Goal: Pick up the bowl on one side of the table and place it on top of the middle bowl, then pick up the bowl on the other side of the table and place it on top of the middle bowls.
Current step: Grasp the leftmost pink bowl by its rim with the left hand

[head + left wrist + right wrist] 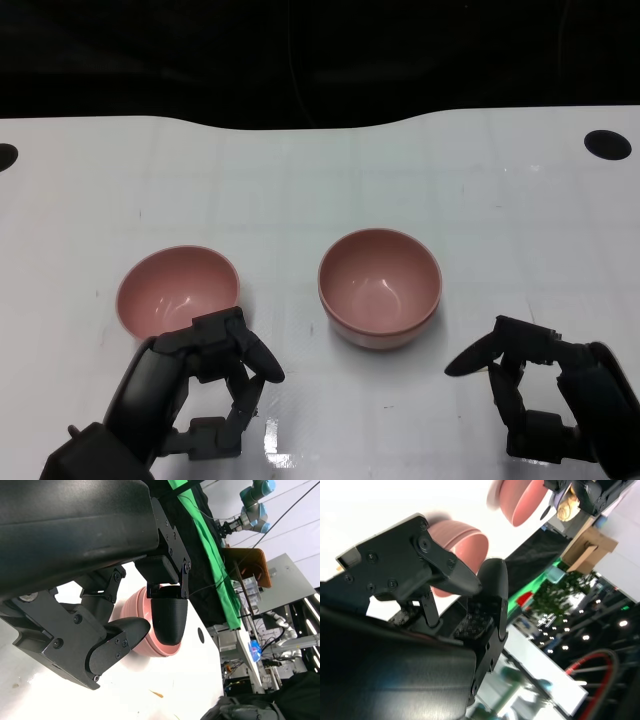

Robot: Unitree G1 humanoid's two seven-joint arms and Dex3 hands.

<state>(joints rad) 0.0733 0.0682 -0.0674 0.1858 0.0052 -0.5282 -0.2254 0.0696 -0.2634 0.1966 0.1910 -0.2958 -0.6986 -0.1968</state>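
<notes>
The white bench fills most of the head view, with a dark hole near each far corner and a black background behind its far edge.

On it stand three pink bowls, all upright, two of them nested in the middle and one well apart from them. The middle bowls sit near the centre of the bench; one bowl lies inside another. The left bowl stands on the robot's left side, alone.

The left hand is just beside the near rim of the left bowl. Its fingers are shut and curved, and they hold nothing; from the head view the upper fingers overlap the bowl's near edge. In the left wrist view the fingertips are in front of the bowl's wall, but I cannot tell whether they touch it.

The right hand is near the robot's right side of the bench, apart from the middle bowls. Its fingers are nearly shut and empty, with one finger pointing toward the middle bowls.
</notes>
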